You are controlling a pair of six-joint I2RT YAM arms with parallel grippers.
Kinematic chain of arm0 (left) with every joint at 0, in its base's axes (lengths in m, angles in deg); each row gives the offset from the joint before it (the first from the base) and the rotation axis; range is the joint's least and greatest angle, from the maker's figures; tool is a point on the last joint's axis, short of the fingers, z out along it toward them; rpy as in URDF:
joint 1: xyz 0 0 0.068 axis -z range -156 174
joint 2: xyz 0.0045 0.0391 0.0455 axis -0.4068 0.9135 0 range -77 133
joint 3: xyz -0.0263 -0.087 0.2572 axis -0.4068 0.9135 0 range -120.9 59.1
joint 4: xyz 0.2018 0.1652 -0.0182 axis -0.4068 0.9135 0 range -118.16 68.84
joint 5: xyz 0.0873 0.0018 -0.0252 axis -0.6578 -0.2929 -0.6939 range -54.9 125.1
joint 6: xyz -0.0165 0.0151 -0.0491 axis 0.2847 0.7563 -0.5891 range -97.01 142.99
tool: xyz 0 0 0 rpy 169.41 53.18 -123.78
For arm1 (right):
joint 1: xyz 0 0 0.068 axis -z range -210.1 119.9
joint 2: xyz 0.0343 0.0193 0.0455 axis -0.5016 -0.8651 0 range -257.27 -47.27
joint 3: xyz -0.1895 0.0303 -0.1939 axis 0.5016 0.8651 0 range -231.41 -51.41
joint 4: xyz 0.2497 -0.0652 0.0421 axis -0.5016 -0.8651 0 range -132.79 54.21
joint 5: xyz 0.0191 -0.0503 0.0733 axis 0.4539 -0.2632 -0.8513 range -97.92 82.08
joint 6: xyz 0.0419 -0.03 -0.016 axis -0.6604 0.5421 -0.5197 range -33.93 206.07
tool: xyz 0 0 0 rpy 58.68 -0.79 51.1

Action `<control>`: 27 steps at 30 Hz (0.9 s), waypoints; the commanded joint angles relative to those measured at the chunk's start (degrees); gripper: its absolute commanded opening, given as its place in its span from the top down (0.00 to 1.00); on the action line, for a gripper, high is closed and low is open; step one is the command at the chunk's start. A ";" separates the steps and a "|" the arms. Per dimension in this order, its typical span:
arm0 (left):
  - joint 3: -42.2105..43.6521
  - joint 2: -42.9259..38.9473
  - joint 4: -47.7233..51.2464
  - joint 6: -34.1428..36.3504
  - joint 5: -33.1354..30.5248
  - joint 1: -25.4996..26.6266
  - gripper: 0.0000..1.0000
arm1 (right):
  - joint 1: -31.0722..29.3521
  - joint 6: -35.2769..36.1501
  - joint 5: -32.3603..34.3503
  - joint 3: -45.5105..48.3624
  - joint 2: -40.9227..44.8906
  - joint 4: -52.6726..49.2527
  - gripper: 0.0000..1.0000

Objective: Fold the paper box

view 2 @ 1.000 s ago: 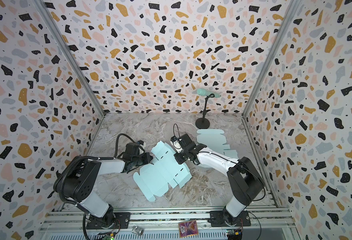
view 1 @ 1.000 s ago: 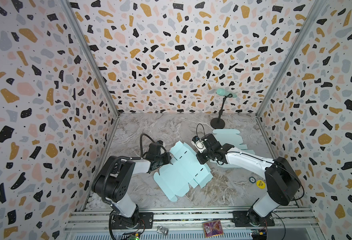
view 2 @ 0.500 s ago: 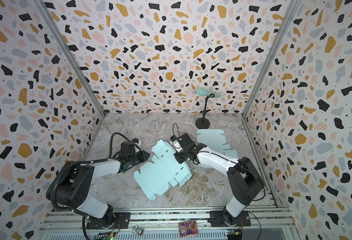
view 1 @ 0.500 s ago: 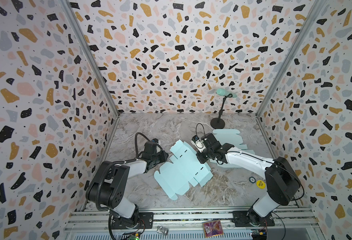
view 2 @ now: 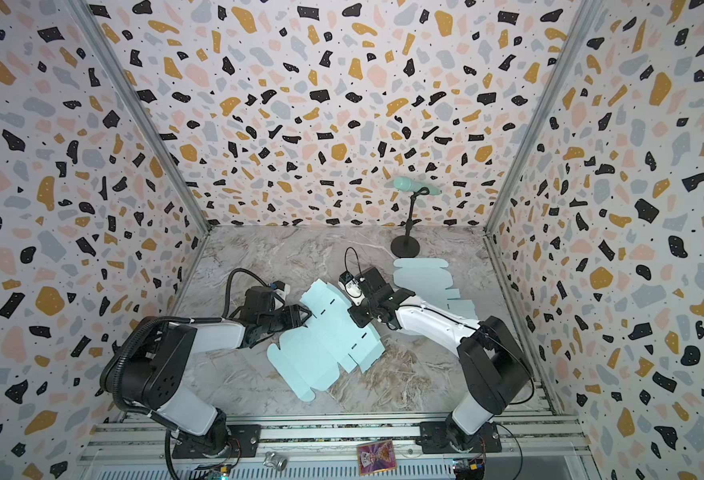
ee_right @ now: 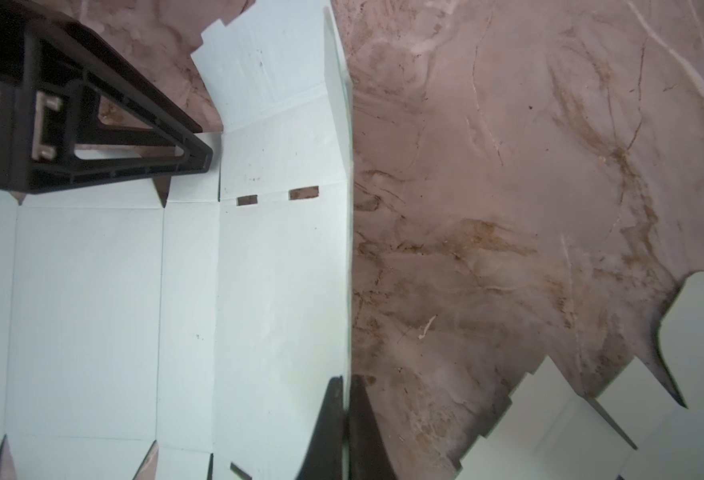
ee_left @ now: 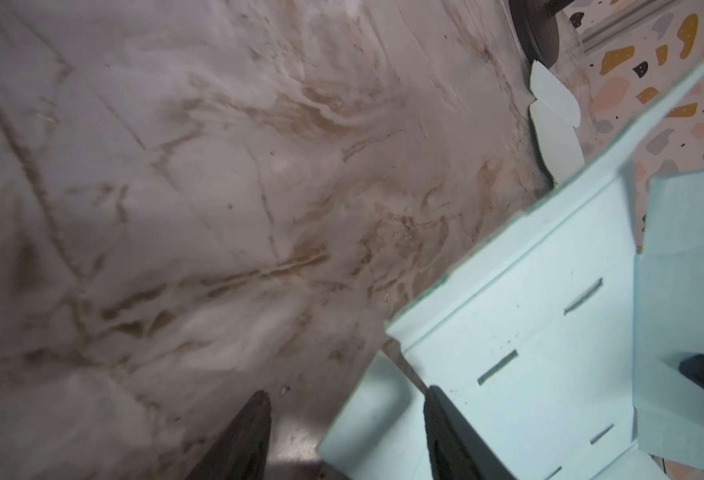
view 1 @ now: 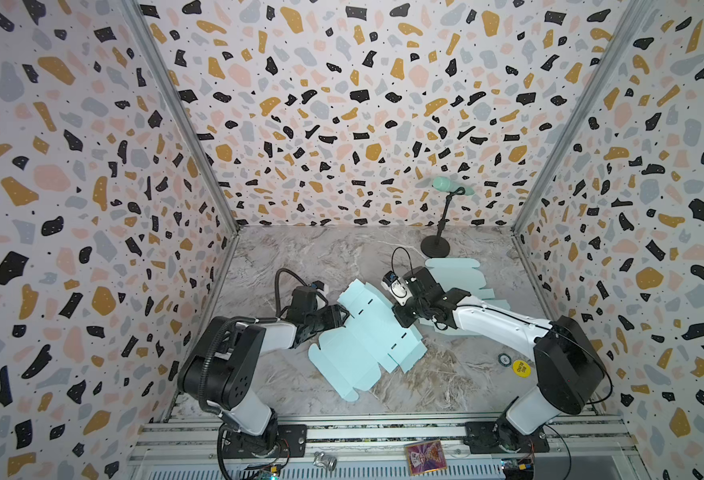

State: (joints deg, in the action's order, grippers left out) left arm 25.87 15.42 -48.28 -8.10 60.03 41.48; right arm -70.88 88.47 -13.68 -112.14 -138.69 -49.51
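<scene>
Pale mint paper box [view 1: 360, 353], a slotted blank mostly flat, lies between the two grippers. The right gripper [ee_right: 344, 384] pinches its raised edge flap; the left gripper [ee_left: 346, 395] is spread open at the opposite edge.

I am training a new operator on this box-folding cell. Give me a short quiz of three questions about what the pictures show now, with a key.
1. True or false: the right gripper is shut on a raised edge panel of the paper box.
2. The jaws of the left gripper are: A) open; B) shut on the box; C) out of view.
3. Which lies nearer the black stand: the paper box or the stack of spare blanks?
Key: 1 true; 2 A; 3 the stack of spare blanks.
</scene>
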 commanded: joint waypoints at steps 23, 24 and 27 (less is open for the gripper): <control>-1.04 -7.95 1.01 -0.93 0.41 8.66 0.72 | 0.78 1.53 0.39 -1.23 0.78 0.22 1.00; -1.04 -8.02 0.96 -1.20 0.26 9.56 0.72 | 0.72 1.54 0.42 -1.22 0.67 0.31 1.00; -0.86 -8.80 0.79 -1.84 -0.97 11.49 0.72 | 0.70 1.77 1.08 -1.49 0.47 0.26 1.00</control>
State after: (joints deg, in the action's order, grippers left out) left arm 26.26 8.17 -47.34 -9.39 59.31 51.18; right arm -70.09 90.02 -12.93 -112.14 -138.71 -49.64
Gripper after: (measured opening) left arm 0.279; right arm 0.055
